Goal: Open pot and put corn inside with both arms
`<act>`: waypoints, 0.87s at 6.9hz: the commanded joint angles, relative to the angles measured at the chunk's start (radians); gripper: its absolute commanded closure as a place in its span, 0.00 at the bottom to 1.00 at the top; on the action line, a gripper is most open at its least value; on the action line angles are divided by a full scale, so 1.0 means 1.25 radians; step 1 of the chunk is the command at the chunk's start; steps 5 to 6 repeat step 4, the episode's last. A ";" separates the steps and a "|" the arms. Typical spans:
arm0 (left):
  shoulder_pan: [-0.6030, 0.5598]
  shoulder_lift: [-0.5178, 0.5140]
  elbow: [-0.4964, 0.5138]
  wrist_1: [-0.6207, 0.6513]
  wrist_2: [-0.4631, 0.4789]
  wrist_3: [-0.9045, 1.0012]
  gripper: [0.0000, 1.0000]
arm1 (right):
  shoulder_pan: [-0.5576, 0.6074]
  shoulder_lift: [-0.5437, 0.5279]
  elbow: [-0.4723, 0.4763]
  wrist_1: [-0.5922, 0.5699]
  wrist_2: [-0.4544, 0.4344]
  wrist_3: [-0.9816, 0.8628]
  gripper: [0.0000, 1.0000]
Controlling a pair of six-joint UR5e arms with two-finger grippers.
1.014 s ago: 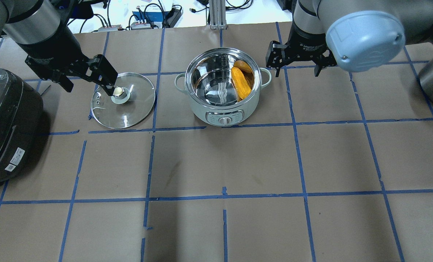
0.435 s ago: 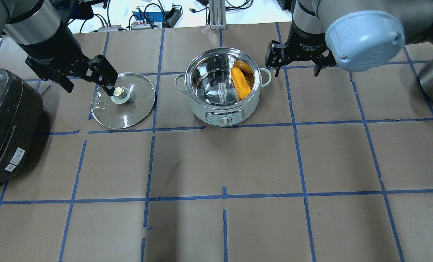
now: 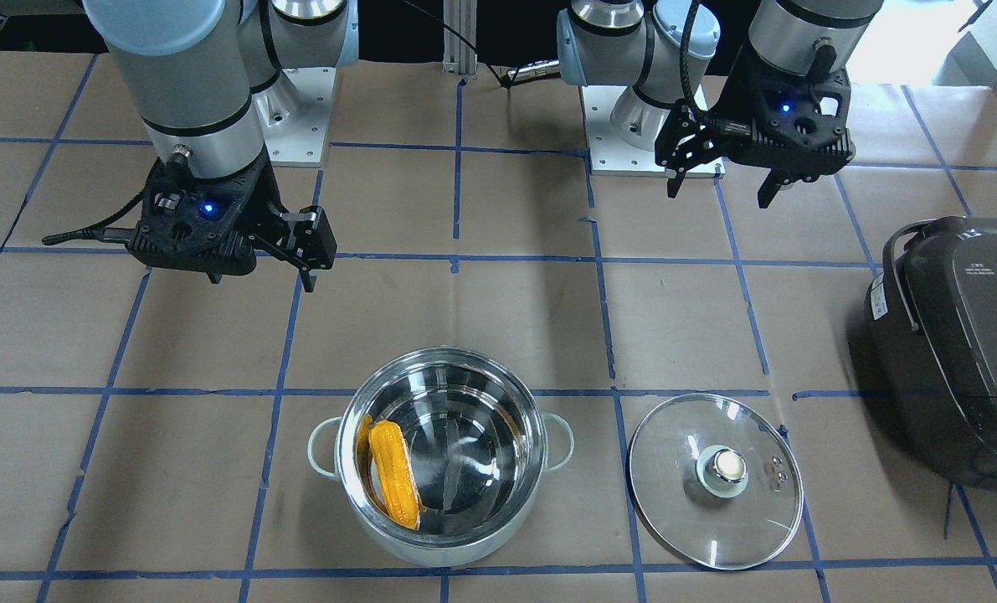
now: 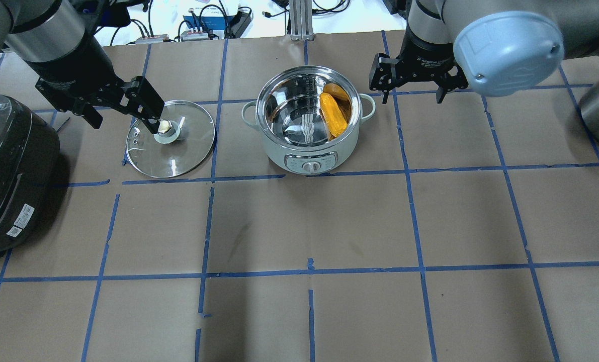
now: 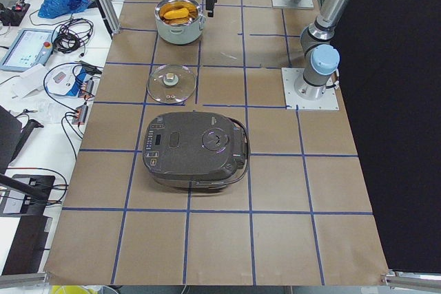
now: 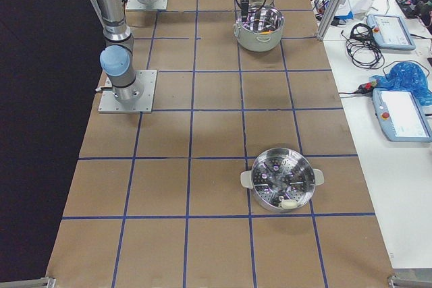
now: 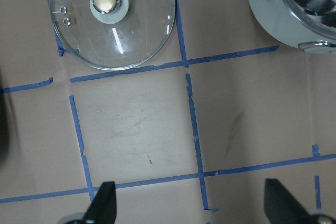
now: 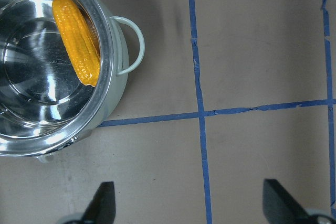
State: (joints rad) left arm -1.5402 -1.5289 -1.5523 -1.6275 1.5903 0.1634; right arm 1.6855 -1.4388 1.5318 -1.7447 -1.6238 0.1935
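Pot (image 4: 279, 151) is open; corn (image 4: 333, 115) lies inside, against its right wall. Lid (image 4: 188, 146) sits flat on table (image 4: 329, 226) just left of pot, knob up. Left gripper (image 3: 720, 193): fingers apart, empty, raised clear of lid. Right gripper (image 4: 411, 98): fingers apart, empty, above table just right of pot.

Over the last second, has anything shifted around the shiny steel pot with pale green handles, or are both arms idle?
Neither gripper moved noticeably: the right one stayed near the shiny steel pot, open and empty. The left gripper, open above the clear glass lid lying on the table, the pot, and the yellow-orange corn cob inside it all stayed put.
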 commanded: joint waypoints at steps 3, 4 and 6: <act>-0.002 -0.007 0.000 0.005 -0.005 -0.009 0.00 | -0.011 -0.002 -0.024 0.009 0.001 0.001 0.00; -0.004 -0.010 -0.001 0.005 -0.006 -0.010 0.00 | -0.011 -0.004 -0.029 0.018 0.010 0.001 0.00; -0.004 -0.010 -0.001 0.005 -0.006 -0.010 0.00 | -0.011 -0.004 -0.029 0.018 0.010 0.001 0.00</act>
